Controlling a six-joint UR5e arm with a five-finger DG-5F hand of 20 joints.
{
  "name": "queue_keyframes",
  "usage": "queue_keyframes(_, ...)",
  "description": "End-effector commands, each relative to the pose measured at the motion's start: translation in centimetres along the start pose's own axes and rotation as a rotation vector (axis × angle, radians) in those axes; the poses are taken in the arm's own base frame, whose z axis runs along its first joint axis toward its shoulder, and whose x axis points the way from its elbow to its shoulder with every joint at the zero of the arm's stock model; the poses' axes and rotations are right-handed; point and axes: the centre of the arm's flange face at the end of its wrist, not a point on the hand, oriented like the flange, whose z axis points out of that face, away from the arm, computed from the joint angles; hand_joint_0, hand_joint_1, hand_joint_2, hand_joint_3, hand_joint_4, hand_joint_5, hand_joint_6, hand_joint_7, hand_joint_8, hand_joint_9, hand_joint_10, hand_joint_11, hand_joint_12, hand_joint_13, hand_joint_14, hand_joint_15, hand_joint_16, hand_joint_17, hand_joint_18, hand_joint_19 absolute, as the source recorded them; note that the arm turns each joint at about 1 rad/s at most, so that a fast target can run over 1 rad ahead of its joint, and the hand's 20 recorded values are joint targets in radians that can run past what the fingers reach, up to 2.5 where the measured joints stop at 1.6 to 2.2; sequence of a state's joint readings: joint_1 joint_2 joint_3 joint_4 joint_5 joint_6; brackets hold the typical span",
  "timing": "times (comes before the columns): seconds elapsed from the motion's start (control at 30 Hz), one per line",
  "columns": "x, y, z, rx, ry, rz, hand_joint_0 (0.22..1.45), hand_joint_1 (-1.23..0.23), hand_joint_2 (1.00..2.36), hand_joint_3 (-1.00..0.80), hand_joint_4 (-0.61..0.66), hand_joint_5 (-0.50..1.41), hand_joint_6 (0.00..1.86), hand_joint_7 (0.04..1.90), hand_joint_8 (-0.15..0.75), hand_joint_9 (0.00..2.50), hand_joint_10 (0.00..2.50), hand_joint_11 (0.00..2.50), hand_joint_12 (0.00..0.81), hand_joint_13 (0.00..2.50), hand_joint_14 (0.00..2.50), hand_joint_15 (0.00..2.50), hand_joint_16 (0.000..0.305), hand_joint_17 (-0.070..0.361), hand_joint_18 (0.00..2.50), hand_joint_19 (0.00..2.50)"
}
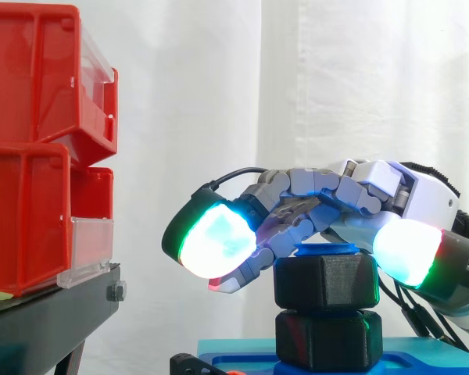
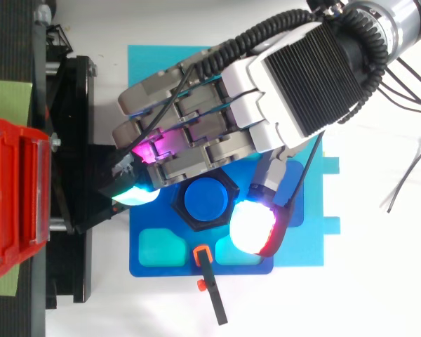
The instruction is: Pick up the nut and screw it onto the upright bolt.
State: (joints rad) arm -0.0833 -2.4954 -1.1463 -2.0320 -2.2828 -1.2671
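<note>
A black hex nut [image 1: 326, 281] sits on the upright blue bolt [image 2: 205, 201], whose round top shows through the nut's hole. Under the nut is a second black hex block [image 1: 328, 340] resting on the blue base plate [image 2: 284, 239]. My hand [image 2: 302, 91] reaches over the bolt from the right, fingers curled. In the side view the hand [image 1: 406, 195] has its fingertips [image 1: 219, 238] at the nut's left side and the thumb pad [image 1: 406, 250] at its upper right. The nut is not yet pinched between them.
Red bins [image 1: 31, 148] are stacked on a black stand [image 1: 47, 312] to the left, close to the fingertips. An orange and black clamp [image 2: 209, 288] lies at the plate's near edge. A light blue sheet [image 2: 316, 246] lies under the plate.
</note>
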Motion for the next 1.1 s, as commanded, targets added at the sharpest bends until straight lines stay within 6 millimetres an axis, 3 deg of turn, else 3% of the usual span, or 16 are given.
queue_keyframes(0.0, 0.3, 0.2, -0.2, 0.001, 0.01, 0.007, 0.47, -0.16, 1.0, -0.5, 0.2, -0.07, 0.5, 0.78, 0.211, 0.89, 0.0, 0.0, 0.199, 0.71, 0.0, 0.0, 0.026, 0.059, 0.49, 0.14)
queue_keyframes(0.27, 0.7, 0.2, -1.3, 0.008, 0.016, 0.01, 0.48, -0.16, 1.0, -0.5, 0.24, -0.04, 0.5, 1.07, 0.223, 0.9, 0.0, 0.0, 0.199, 0.74, 0.0, 0.0, 0.025, 0.057, 0.52, 0.14)
queue_keyframes(0.63, 0.1, -0.9, -2.5, -0.001, 0.017, -0.008, 0.48, -0.15, 1.0, -0.5, 0.14, 0.0, 0.5, 1.33, 0.236, 0.95, 0.0, 0.0, 0.201, 0.78, 0.0, 0.0, 0.025, 0.057, 0.56, 0.15)
queue_keyframes(1.07, -0.8, -1.9, -3.3, -0.03, -0.003, -0.031, 0.41, -0.17, 1.0, -0.5, 0.2, 0.0, 0.51, 1.24, 0.246, 0.94, 0.0, 0.0, 0.225, 0.78, 0.0, 0.0, 0.034, 0.075, 0.59, 0.15)
